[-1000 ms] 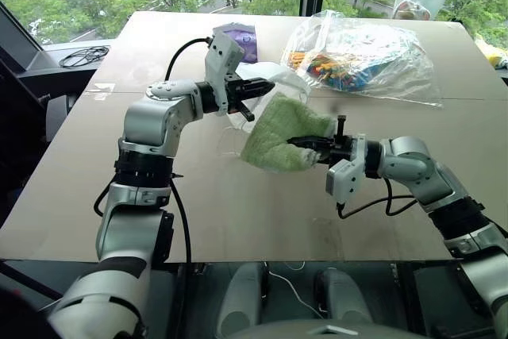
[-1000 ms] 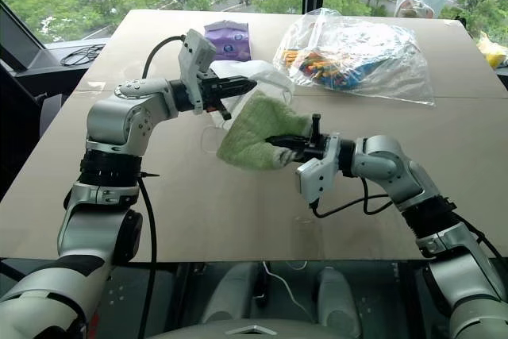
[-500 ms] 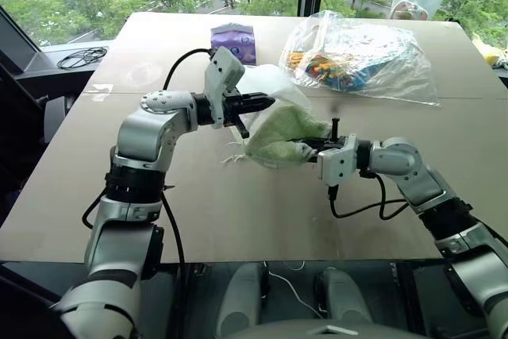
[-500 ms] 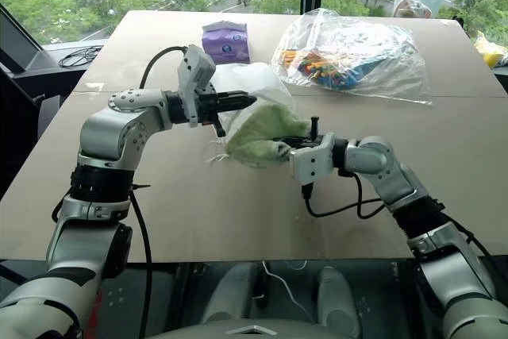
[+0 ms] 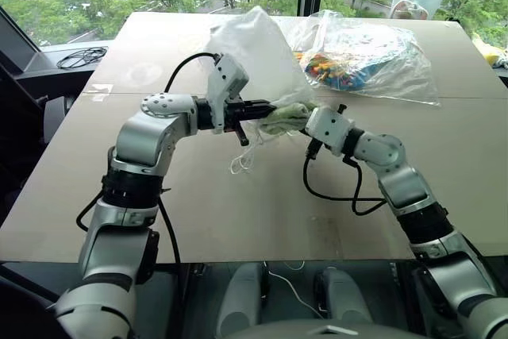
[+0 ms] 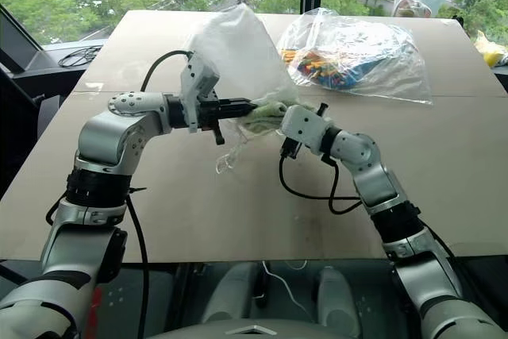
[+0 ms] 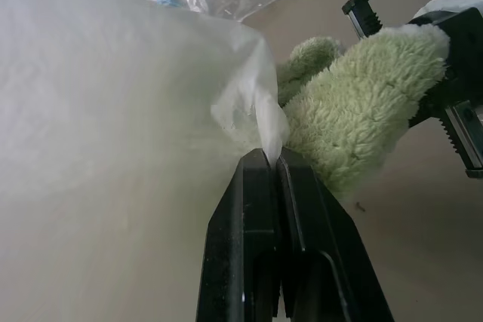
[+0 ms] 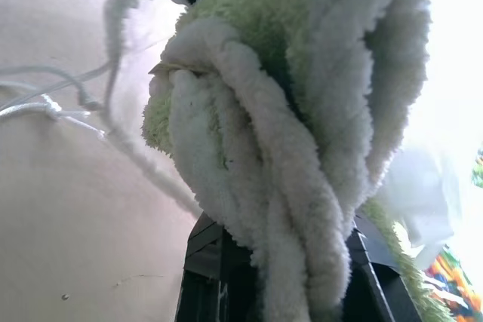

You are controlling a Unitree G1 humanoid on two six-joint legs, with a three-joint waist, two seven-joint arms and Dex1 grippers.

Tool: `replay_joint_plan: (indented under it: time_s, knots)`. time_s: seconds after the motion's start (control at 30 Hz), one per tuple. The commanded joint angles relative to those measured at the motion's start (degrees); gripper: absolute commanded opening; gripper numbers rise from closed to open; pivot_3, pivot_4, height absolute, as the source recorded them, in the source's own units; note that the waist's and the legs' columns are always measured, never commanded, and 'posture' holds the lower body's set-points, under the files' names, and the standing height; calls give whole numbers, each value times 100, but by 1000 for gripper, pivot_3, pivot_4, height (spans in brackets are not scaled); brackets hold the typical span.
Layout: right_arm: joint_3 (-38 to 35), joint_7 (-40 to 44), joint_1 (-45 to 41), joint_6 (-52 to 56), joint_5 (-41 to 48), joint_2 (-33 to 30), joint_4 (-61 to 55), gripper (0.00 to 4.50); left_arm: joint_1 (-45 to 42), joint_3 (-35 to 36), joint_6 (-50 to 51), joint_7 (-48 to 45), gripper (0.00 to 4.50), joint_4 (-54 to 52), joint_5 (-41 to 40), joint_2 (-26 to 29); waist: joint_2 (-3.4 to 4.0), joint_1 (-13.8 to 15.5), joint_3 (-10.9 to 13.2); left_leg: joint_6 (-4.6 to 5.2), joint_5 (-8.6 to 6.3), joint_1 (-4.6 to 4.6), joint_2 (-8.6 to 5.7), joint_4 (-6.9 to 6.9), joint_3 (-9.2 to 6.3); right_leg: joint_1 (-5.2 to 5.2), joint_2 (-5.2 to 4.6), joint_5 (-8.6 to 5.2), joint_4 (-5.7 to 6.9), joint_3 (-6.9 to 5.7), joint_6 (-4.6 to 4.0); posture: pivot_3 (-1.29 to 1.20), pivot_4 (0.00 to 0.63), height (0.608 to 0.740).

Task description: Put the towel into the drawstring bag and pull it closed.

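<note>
above the wooden table (image 5: 238, 220), the left gripper (image 7: 273, 164) pinches the rim of the thin translucent white drawstring bag (image 5: 254, 53), holding it up. the right gripper (image 5: 305, 121), clamped on the fluffy pale green towel (image 5: 284, 117), holds it at the mouth; insertion and pulling the thin white cords (image 5: 242, 160) remain.

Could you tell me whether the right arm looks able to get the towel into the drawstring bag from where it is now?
Probably yes: the left tool pinches the drawstring bag at its rim, and the towel sits right at that rim with nothing between.
</note>
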Motion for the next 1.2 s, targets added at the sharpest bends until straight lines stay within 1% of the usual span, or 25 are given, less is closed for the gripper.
replay_joint_plan:
  time_s: [0.03,0.2,0.33,0.43,0.5,0.57,0.63,0.73,0.83,0.93,1.07,1.2]
  knots:
    - [-389,-305,-27,435,224,139,-412,16,-144,11,-32,-83,0,-136,-61,50,0,0,0,1,0,0,0,0,0,0,0,0,0,1,0,0,150,739]
    - [-475,-517,-20,742,193,167,-507,16,-223,53,11,-105,0,-48,-99,40,1,-1,0,4,-2,0,-1,0,0,-1,0,0,2,1,0,0,150,739]
    - [294,-205,-2,-42,-391,-155,-588,16,-380,120,126,-85,0,17,-241,-90,1,-5,1,9,-3,-1,-3,0,1,-4,1,0,3,1,0,0,150,739]
    - [651,-2,-103,-475,-638,-309,-536,16,-476,164,218,-84,0,56,-322,-146,1,-14,1,16,-2,-1,-3,0,3,-6,3,-1,3,3,1,0,150,739]
    - [940,340,-149,-1129,-637,-429,-480,16,-549,181,259,-60,0,122,-358,-189,1,-16,1,17,-2,-1,-3,-1,3,-7,4,-1,6,5,1,0,150,739]
    - [988,423,-128,-1459,-462,-343,-418,16,-572,168,241,-56,0,171,-354,-199,1,-17,1,18,-2,-2,-3,0,3,-8,5,-1,5,5,2,0,150,739]
    - [965,264,-246,-1796,-542,-232,-191,16,-546,138,206,-47,0,192,-339,-206,1,-16,1,17,-1,-2,-2,0,3,-8,7,-1,6,6,2,0,150,739]
    - [737,-187,-436,-1713,-652,100,262,16,-447,175,319,2,0,42,-427,-217,0,-18,1,12,2,-2,1,2,2,-8,10,-1,8,7,1,0,150,739]
    - [336,-791,-548,-1037,-493,624,656,16,-320,284,562,109,0,-233,-606,-261,0,-16,1,-2,10,-2,4,3,0,-8,10,-1,16,7,0,0,150,739]
    - [-126,-1192,-628,-213,19,1304,808,16,-224,369,778,334,0,-422,-729,-390,0,-14,1,-7,12,-2,4,2,-1,-13,8,0,31,8,0,0,150,739]
    - [-603,-1447,-781,342,772,2136,853,16,-88,527,1147,721,0,-789,-1047,-739,0,-18,1,-14,16,-2,4,2,-5,-17,8,0,52,6,-1,0,150,739]
    - [-1013,-1486,-881,811,1520,2679,733,16,-3,557,1287,960,0,-973,-1155,-890,0,-29,1,-15,13,-1,5,1,-5,-25,9,0,63,11,-1,0,150,739]
